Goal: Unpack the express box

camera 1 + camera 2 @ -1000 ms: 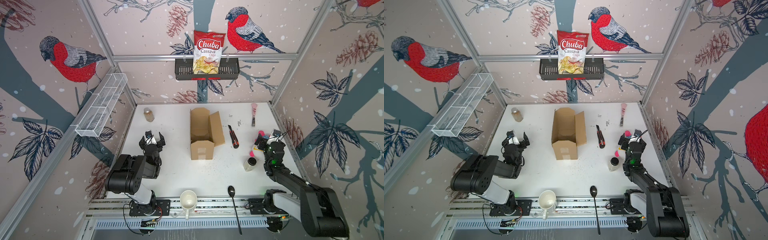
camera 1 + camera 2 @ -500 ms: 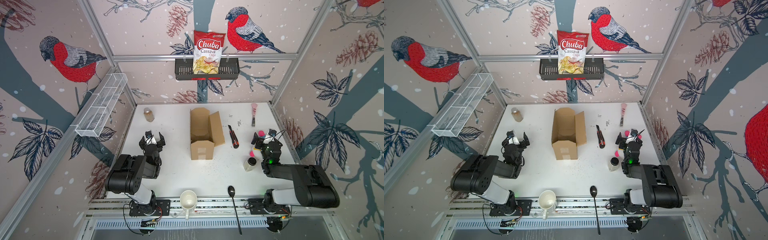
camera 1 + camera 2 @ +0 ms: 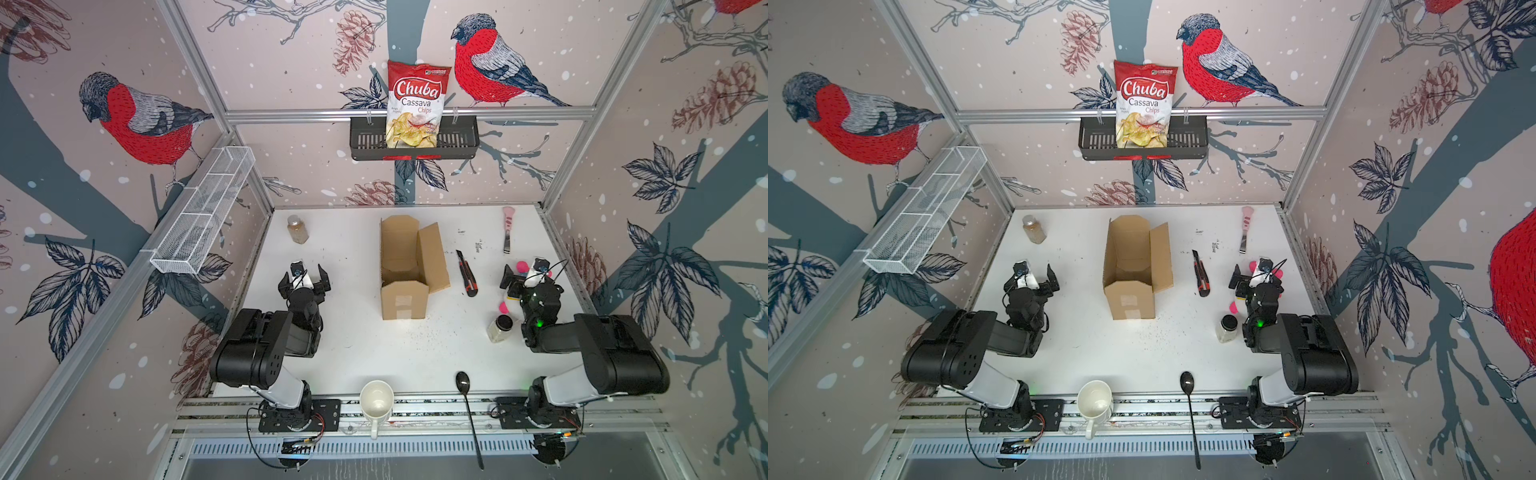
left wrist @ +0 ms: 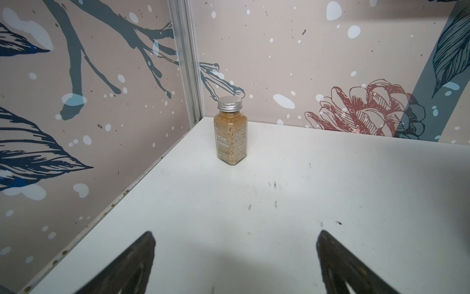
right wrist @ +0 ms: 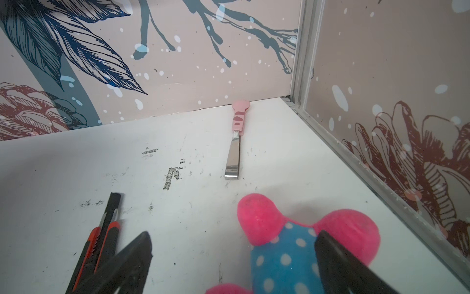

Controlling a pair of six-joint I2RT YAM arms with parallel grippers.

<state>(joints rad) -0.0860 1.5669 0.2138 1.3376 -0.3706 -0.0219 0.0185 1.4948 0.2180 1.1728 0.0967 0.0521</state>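
Note:
The express box (image 3: 401, 266) (image 3: 1133, 266), a brown carton, stands mid-table in both top views with its flaps open; I see nothing inside it. My left gripper (image 3: 303, 281) (image 3: 1034, 279) (image 4: 235, 234) hovers open over bare table to the box's left. My right gripper (image 3: 527, 274) (image 3: 1256, 274) (image 5: 233, 234) is open to the box's right, low over a pink and blue dotted plush toy (image 5: 284, 257) (image 3: 520, 266). In the right wrist view the toy lies partly between the spread fingers, and one finger overlaps its edge.
A brown spice jar (image 3: 298, 229) (image 4: 231, 135) stands far left. A box cutter (image 3: 467, 274) (image 5: 101, 234), pink-handled scraper (image 3: 507, 228) (image 5: 236, 145) and black-lidded jar (image 3: 500, 328) lie right. A mug (image 3: 376, 401) and spoon (image 3: 467, 411) sit in front. A chips bag (image 3: 415, 104) sits in the wall basket.
The right arm has folded back toward its base, and its gripper has shifted slightly left and away over the plush toy. The left arm has not moved.

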